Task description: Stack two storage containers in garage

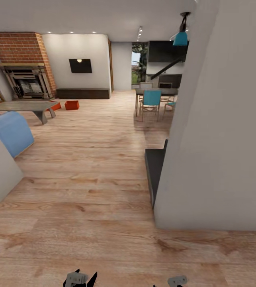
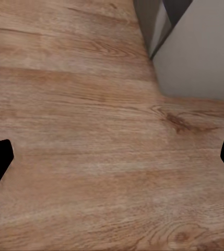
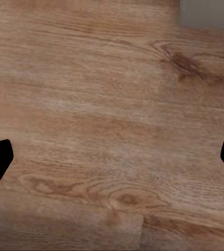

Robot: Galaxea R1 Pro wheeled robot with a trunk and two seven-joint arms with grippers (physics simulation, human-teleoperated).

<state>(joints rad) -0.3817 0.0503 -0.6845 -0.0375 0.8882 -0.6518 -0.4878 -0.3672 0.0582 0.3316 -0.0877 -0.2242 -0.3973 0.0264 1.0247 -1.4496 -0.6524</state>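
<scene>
Both tools — left (image 2: 112,157), right (image 3: 112,157) — spread wide, aimed down over plank floor (image 1: 96,167)

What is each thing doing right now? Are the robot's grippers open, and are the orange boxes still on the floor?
left gripper: open, holding nothing, over bare wood floor.
right gripper: open, holding nothing, over bare wood floor.
storage container: upright on the wood floor, far off by the dark bench.
second storage container: on the floor, partly hidden behind the low table.
TV: screen dark.
fireplace: no fire visible.
</scene>
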